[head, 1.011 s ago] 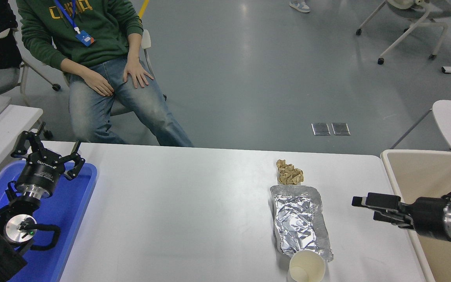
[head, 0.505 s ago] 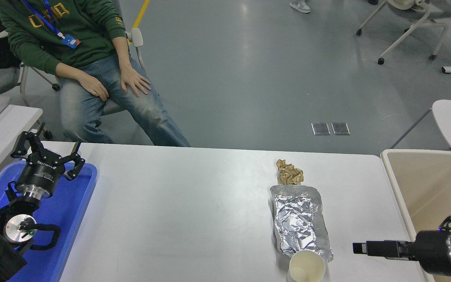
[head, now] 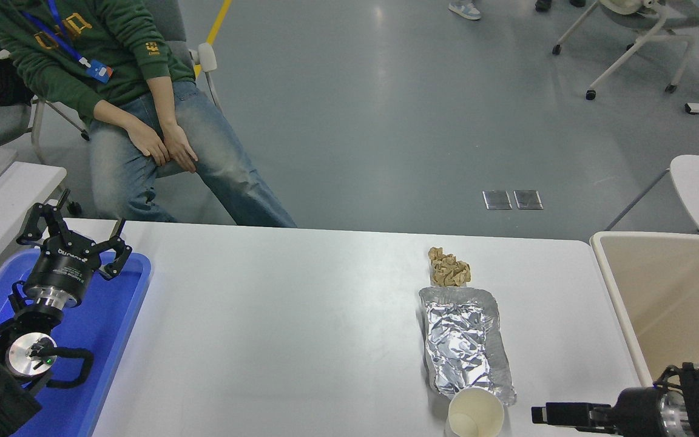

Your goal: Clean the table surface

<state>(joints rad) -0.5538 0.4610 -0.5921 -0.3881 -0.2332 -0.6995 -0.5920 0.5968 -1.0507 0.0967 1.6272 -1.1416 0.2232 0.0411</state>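
The white surface (head: 301,328) fills the middle of the view and is not yet clean: a cup (head: 475,414), foil (head: 465,340) and a paper wad (head: 448,270) lie on its right part. Right pincer (head: 543,414), seemingly together, holds nothing just beside the cup; left pincer (head: 76,233), apart, is parked over the tray (head: 125,303).

Crumpled paper (head: 448,269) behind foil bag (head: 466,343), cup (head: 475,414) before it.

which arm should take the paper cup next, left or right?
Right. Its tool sits low beside the paper cup at the near table edge, pointing toward it. The left tool is parked over the blue tray, across the whole table surface.
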